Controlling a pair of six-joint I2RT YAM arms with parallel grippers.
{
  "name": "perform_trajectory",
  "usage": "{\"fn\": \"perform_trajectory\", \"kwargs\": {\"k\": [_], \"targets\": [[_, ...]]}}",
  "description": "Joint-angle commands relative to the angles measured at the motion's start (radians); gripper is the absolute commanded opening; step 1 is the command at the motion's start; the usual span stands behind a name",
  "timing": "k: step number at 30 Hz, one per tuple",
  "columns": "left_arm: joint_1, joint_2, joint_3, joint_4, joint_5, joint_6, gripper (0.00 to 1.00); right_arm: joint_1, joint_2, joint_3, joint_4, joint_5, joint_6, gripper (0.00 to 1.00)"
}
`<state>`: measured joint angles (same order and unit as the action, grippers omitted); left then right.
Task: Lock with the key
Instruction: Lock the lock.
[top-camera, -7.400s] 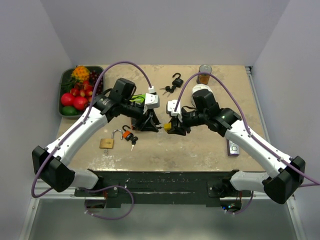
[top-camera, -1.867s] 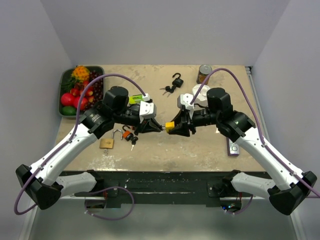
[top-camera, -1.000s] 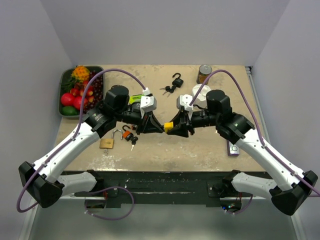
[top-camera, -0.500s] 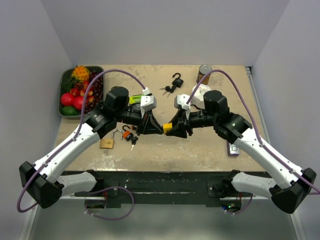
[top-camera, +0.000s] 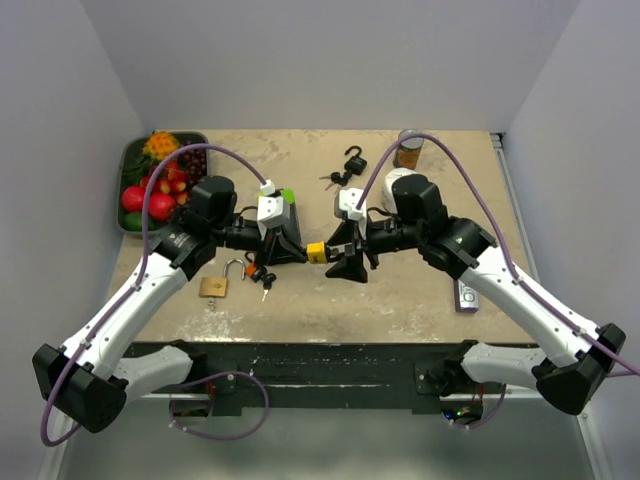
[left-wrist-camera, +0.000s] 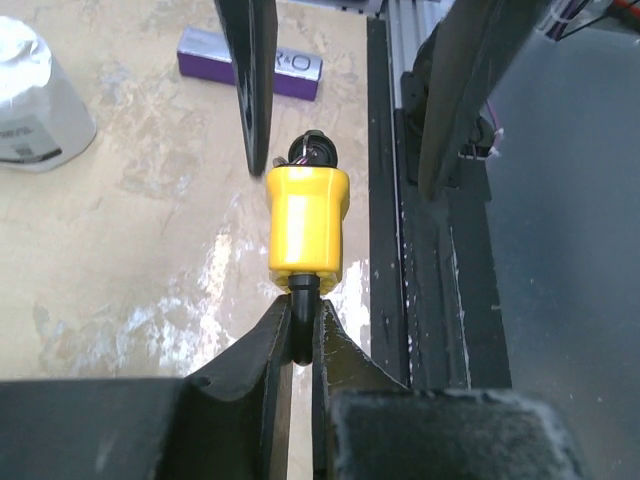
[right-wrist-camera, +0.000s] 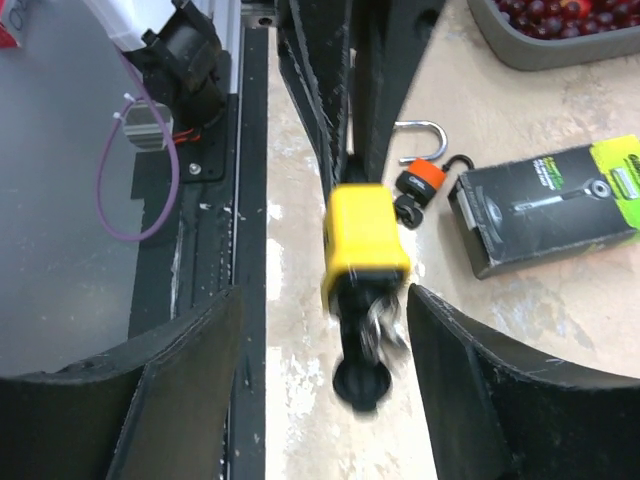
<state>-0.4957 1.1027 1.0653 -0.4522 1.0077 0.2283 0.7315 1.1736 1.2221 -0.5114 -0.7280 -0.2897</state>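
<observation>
A yellow padlock (top-camera: 316, 251) hangs in the air between my two grippers, over the table's middle. My left gripper (top-camera: 297, 252) is shut on its black shackle (left-wrist-camera: 299, 318); the yellow body (left-wrist-camera: 307, 222) points away from it. A key with a black head (right-wrist-camera: 362, 378) sticks out of the padlock's far end, with a small key ring on it, blurred. My right gripper (top-camera: 340, 254) is open, its fingers (right-wrist-camera: 470, 390) spread wide on both sides of the key and the padlock body (right-wrist-camera: 367, 240), touching neither.
A brass padlock (top-camera: 213, 287) and an orange padlock with keys (top-camera: 258, 272) lie under my left arm. A black padlock (top-camera: 354, 160), a tin can (top-camera: 408, 147), a fruit tray (top-camera: 150, 180), a black-green box (right-wrist-camera: 545, 205) and a purple device (top-camera: 465, 296) are also on the table.
My right gripper has opened and let go of the padlock's yellow body. My left gripper and the padlock have shifted a little to the left.
</observation>
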Motion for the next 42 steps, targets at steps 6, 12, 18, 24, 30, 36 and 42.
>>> {"fn": "perform_trajectory", "kwargs": {"k": [6,12,18,24,30,36,42], "targets": [[0.023,-0.058,-0.002,-0.086,0.058,0.217,0.0,-0.063,-0.045,0.09,-0.127,-0.019,-0.072,0.58],[0.02,-0.047,0.009,-0.072,0.069,0.213,0.0,-0.061,-0.025,0.068,-0.084,-0.036,-0.071,0.55],[0.008,-0.044,0.009,-0.06,0.055,0.204,0.0,-0.053,0.004,0.07,-0.07,-0.07,-0.072,0.44],[0.003,-0.046,-0.001,-0.042,0.052,0.187,0.0,-0.046,0.023,0.057,-0.067,-0.07,-0.077,0.45],[0.002,-0.04,0.001,-0.031,0.051,0.18,0.0,-0.044,0.044,0.042,-0.067,-0.068,-0.086,0.39],[0.003,-0.043,-0.001,-0.029,0.043,0.181,0.0,-0.044,0.057,0.048,-0.076,-0.07,-0.095,0.17],[0.003,-0.049,-0.016,-0.049,0.016,0.203,0.0,-0.049,0.037,0.05,-0.104,-0.061,-0.081,0.0]]}}
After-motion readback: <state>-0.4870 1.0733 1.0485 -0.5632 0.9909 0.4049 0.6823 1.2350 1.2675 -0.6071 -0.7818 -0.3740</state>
